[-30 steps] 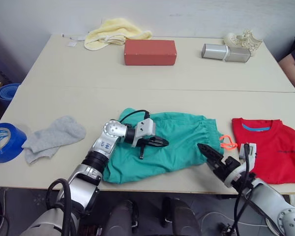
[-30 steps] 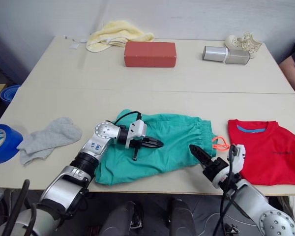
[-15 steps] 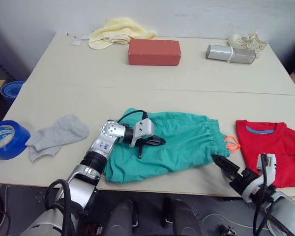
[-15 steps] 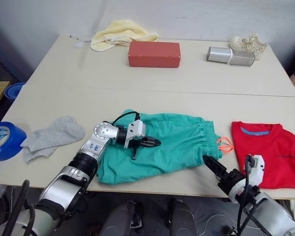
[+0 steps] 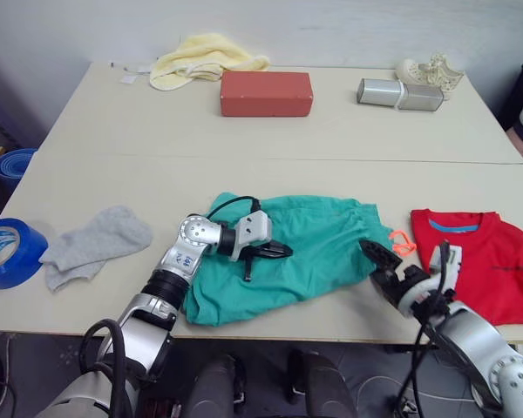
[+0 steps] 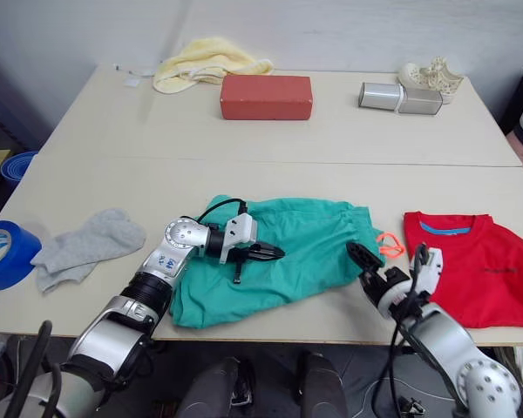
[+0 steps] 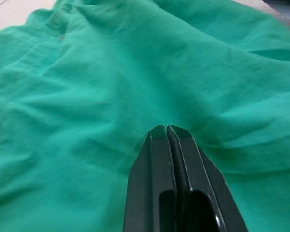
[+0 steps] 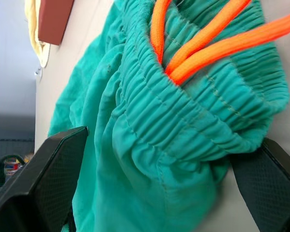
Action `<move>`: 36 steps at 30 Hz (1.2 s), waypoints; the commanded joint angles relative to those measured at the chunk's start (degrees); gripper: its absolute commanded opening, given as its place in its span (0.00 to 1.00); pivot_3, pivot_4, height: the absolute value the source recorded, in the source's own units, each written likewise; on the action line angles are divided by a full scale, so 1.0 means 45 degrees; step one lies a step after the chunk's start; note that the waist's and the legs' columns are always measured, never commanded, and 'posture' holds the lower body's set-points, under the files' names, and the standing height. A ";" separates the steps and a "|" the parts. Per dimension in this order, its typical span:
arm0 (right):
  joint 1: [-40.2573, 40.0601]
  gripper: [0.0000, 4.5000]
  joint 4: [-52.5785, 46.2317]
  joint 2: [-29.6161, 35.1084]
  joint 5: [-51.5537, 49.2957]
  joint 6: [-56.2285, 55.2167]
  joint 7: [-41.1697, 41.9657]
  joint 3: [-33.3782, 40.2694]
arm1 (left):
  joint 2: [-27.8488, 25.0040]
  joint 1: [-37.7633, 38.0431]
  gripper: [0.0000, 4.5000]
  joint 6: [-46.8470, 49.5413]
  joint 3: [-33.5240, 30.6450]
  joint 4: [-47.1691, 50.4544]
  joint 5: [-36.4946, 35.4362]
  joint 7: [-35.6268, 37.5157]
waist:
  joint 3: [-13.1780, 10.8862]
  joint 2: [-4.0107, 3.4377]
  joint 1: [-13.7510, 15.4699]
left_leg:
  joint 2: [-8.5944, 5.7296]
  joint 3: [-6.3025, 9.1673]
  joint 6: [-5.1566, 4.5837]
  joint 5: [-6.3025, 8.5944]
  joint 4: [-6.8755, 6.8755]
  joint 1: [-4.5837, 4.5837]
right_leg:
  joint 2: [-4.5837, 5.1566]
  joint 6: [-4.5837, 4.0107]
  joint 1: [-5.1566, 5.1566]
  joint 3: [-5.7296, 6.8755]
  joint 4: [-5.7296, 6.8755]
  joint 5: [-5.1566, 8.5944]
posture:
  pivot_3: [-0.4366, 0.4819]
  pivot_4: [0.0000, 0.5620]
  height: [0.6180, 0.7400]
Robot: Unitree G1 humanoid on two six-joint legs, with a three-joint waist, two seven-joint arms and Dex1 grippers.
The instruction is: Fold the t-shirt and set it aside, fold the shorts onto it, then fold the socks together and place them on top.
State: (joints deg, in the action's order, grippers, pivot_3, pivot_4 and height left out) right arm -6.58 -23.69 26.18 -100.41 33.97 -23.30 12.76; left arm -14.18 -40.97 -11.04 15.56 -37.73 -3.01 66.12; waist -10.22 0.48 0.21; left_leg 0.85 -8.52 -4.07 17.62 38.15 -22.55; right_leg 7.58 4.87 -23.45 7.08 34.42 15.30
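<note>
Currently, left to right: blue tape roll [image 5: 9, 252] at the table's [image 5: 270, 152] left edge; socks [image 5: 94, 244] just beside it, lying loose and unfolded, untouched; left gripper [image 5: 279, 251] resting on the middle of the shorts [image 5: 305, 252], jaws pressed together with nothing between them, the tips pinning the fabric flat, position unchanged over the last second; shorts spread near the front edge, waistband [image 8: 193, 111] toward the right, its right end now bunched and drawn in from where it lay half a second ago; orange drawstring [image 5: 403, 244] trailing off that end; right gripper [image 5: 375, 261] has shifted slightly sideways at the waistband corner, jaws wide apart with the gathered band sitting between them, not yet closed on it; t-shirt [image 5: 488, 261] folded at the right front, just beside the drawstring, set aside.

Back row, same order: yellow cloth [image 5: 205, 57]; red block [image 5: 266, 92]; silver box [image 5: 401, 93]; pale ornament [image 5: 431, 70].

Judgement: t-shirt step looks done; shorts fold is beginning, with one gripper anchoring and the other poised to take the waistband; socks remain.
</note>
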 commanded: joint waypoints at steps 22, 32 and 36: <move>-0.0438 0.01 -0.0340 -0.1130 0.9233 -0.2405 0.4497 0.0398 | 0.0005 0.0360 0.00 0.0320 -0.1095 0.0283 -0.0294 -0.1442 | 0.0003 -0.0002 0.0003 | -0.0005 -0.0001 0.0045 -0.0024 -0.0010 -0.0034 | 0.0002 0.0005 -0.0029 0.0005 -0.0008 -0.0002 | 0.48 0.27 1.00; -0.1030 0.01 -0.1166 -0.0550 1.3204 -0.4335 0.6344 0.1010 | 0.0801 0.0539 0.00 0.1336 -0.1167 0.0925 -0.0416 -0.2559 | -0.0002 -0.0011 0.0001 | -0.0006 0.0000 0.0080 -0.0042 -0.0010 -0.0059 | -0.0006 0.0007 -0.0050 0.0024 -0.0006 -0.0003 | 0.48 0.27 1.00; -0.0692 0.01 -0.2088 0.1079 1.6999 -0.5545 0.7334 0.0101 | 0.1114 0.0246 0.00 0.1768 -0.1179 0.0907 -0.0310 -0.2959 | -0.0011 -0.0024 -0.0016 | -0.0016 -0.0005 0.0077 -0.0043 -0.0004 -0.0069 | -0.0005 0.0011 -0.0059 0.0023 -0.0005 -0.0005 | 0.48 0.27 1.00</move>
State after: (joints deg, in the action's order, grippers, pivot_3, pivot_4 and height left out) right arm -10.42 -29.16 29.73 -29.22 12.30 7.89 13.76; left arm -9.53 -39.02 -3.67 10.15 -35.06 -4.22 53.50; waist -10.27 0.37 0.14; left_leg 0.78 -8.55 -3.71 17.41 38.13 -22.86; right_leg 7.54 4.92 -23.72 7.19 34.40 15.28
